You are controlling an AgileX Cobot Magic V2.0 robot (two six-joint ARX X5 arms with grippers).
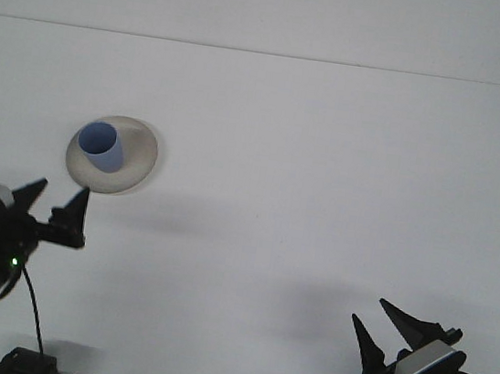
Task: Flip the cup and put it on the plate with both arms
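Blue cup (100, 146) stood upright, mouth up, on the grey plate (140, 160) at the tabletop (325, 178)'s left. I noted left end effector (54, 201) spread and empty, just below the plate. Right end effector (384, 327) spread, empty, near bottom right.

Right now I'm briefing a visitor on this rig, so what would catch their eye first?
The blue cup standing mouth-up on the grey plate, left of centre on the white table. Then the two black grippers at the near edge, both open and empty: the left gripper just below the plate, the right gripper in the bottom right corner.
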